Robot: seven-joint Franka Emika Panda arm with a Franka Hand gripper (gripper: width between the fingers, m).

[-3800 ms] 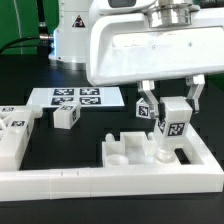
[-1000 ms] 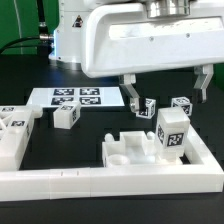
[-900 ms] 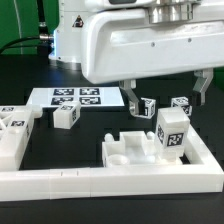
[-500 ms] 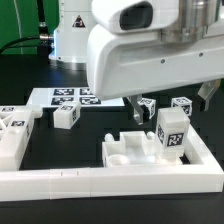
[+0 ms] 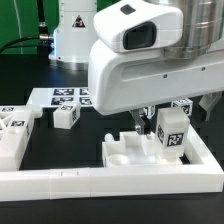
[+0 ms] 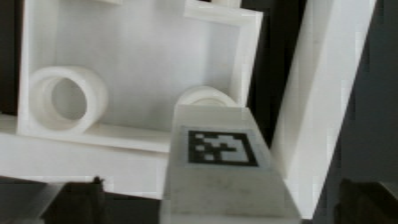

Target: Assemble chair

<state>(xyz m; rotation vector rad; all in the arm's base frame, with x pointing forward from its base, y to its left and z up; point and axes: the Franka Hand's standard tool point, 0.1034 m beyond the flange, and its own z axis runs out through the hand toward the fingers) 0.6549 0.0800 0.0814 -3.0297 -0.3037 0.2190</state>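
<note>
Lower right of the frame, the gripper (image 5: 176,113) is hanging spread wide, flanking 1 upright tagged block (image 5: 172,132); if it drifted sideways, a finger would risk toppling it off the notched base (image 5: 125,152).

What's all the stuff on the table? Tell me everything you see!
upright block: one, white, tagged, standing in the notched base
notched base: one, white, inside the border rail's corner
small cube: one, white, before the marker board
far cubes: two, white, behind the upright block
flat parts: white, exterior view's left edge, count unclear
marker board: one, white
border rail: one, white, front
table: black
robot arm: white, overhead
gripper: open, over the upright block
</note>
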